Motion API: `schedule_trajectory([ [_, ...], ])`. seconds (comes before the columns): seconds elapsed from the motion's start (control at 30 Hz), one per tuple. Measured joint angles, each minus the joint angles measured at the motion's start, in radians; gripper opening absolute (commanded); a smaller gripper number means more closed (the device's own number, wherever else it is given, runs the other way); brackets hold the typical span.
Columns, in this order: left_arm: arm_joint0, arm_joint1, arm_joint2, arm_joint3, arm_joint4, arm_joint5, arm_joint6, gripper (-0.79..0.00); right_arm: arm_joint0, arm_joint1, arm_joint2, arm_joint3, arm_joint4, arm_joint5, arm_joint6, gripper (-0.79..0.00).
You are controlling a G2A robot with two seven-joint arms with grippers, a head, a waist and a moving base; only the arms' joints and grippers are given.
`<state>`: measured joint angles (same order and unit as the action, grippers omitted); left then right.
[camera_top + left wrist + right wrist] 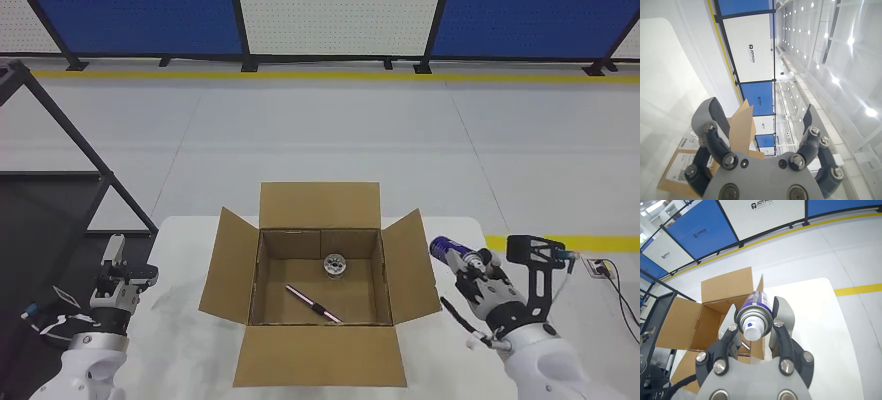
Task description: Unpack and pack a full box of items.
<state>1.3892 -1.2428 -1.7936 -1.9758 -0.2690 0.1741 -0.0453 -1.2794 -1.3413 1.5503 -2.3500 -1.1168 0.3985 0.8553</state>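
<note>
**Spray can held right of open box**

The right arm's fingers are clamped on the purple can over the white surface. The left arm's fingers, left of the box, stand apart. Inside the box lie a pen and a small round item.

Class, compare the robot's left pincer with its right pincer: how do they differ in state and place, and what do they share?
The left pincer is open and empty; the right pincer is shut on a blue spray can. The left pincer is by the left flap of the box; the right pincer is by its right flap. Shared: both are outside the box and have the same grey fingers on dark links.
</note>
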Motion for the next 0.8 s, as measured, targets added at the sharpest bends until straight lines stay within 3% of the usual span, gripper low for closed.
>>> schedule_trajectory([
  [0.13, 0.000, 0.000, 0.000, 0.000, 0.000, 0.000, 0.000, 0.000, -0.053, 0.001, 0.080, 0.000, -0.011, 0.057, 0.003, -0.785],
  [0.27, 0.000, 0.000, 0.000, 0.000, 0.000, 0.000, 0.000, 0.000, -0.079, 0.003, 0.120, 0.010, -0.018, 0.116, 0.083, -0.785],
  [0.67, 0.000, 0.000, 0.000, 0.000, 0.000, 0.000, 0.000, 0.000, -0.080, 0.003, 0.107, 0.036, -0.010, 0.110, 0.091, -0.785],
  [0.8, 0.000, 0.000, 0.000, 0.000, 0.000, 0.000, 0.000, 0.000, -0.034, 0.004, 0.047, 0.118, -0.108, 0.149, 0.138, -0.785],
])
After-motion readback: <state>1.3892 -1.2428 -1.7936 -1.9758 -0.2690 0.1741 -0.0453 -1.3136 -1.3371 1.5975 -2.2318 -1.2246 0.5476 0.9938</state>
